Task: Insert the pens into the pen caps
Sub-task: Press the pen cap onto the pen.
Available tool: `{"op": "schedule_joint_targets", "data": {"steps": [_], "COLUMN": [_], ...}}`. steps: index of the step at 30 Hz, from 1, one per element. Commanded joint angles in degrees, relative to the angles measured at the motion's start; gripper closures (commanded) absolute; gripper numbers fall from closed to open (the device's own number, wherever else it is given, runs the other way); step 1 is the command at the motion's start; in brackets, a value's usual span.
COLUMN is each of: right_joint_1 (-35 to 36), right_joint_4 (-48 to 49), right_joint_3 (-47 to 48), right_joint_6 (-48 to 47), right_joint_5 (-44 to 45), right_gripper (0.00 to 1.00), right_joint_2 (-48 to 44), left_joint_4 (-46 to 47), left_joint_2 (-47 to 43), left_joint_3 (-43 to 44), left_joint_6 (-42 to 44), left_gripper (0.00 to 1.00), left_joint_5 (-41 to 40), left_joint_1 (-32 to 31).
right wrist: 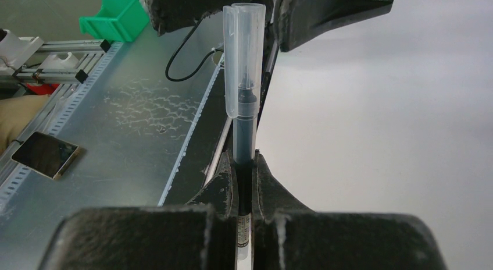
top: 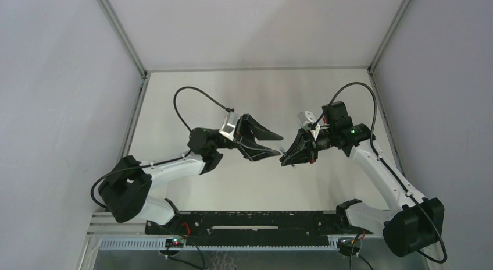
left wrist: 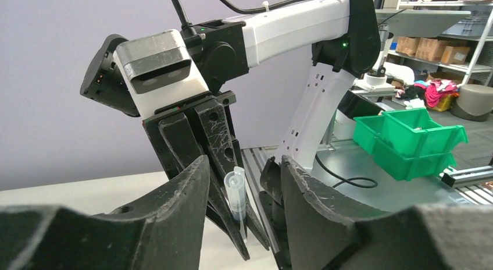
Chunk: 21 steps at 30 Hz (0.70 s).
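My right gripper (right wrist: 244,165) is shut on a thin dark pen (right wrist: 243,143) that points away from it. A clear plastic cap (right wrist: 244,60) sits over the pen's tip. My left gripper (left wrist: 244,163) is open; its two fingers (right wrist: 325,14) stand either side of the cap's far end without touching it. In the left wrist view the capped pen (left wrist: 236,188) shows between my left fingers, held by the right gripper. In the top view the left gripper (top: 279,145) and right gripper (top: 285,159) meet tip to tip above the table's middle. No other pens or caps are in view.
The pale table (top: 256,95) is walled by grey panels on three sides. A black rail (top: 250,223) runs along the near edge. Beyond it lie a metal bench (right wrist: 116,124), green bins (left wrist: 407,142) and a phone-like slab (right wrist: 45,155).
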Motion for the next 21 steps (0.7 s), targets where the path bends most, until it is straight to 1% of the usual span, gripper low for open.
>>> {"op": "schedule_joint_targets", "data": {"steps": [1,3,5,6,7,10,11,12,13,16,18,20,21], "right_joint_1": [-0.1,-0.2,-0.1,-0.2,-0.1,-0.2,-0.2,-0.4,-0.5,-1.5,-2.6,-3.6,-4.1], "right_joint_4": [-0.2,-0.3,-0.3,-0.3,-0.2,-0.1,0.0,0.2,0.7,2.8,4.6,6.5,7.6], "right_joint_3": [2.1,2.1,2.1,2.1,2.1,2.1,2.1,2.1,2.1,2.2,2.1,2.1,2.1], "right_joint_6": [-1.1,-1.1,-1.2,-1.2,-1.1,-0.9,-0.8,-0.6,-0.1,2.7,4.9,7.6,9.7], "right_joint_5": [-1.9,-1.9,-1.9,-1.9,-2.0,-1.9,-1.8,-1.5,-0.7,2.1,3.5,4.5,5.2], "right_gripper": [1.0,1.0,1.0,1.0,1.0,1.0,1.0,1.0,1.0,1.0,1.0,1.0,1.0], "right_joint_2": [-0.1,-0.1,-0.2,-0.2,-0.2,-0.2,-0.3,-0.6,-0.7,-1.5,-2.0,-2.5,-2.6], "left_joint_4": [2.7,2.7,2.7,2.7,2.8,2.7,2.7,2.7,2.6,1.7,-0.1,-6.6,-12.3], "left_joint_2": [0.9,1.1,1.4,1.5,1.7,2.5,2.9,3.2,3.5,3.3,2.1,-0.3,-1.8], "left_joint_3": [3.0,3.2,3.3,3.5,3.8,4.5,4.8,5.1,5.2,3.9,1.3,-1.2,-2.0], "left_joint_6": [-2.0,-2.3,-2.7,-3.0,-3.4,-5.1,-5.8,-6.7,-7.9,-9.9,-8.6,-4.5,-1.4], "left_gripper": [0.5,0.52,0.57,0.62,0.65,0.84,0.92,0.97,0.99,1.0,1.0,1.0,1.0], "left_joint_5": [1.3,1.5,1.8,1.9,2.2,3.2,3.5,3.6,3.6,2.1,-0.5,-4.3,-6.5], "left_joint_1": [-0.4,-0.4,-0.5,-0.5,-0.4,-0.5,-0.5,-0.5,-0.6,-1.0,-1.7,-2.6,-3.6]}}
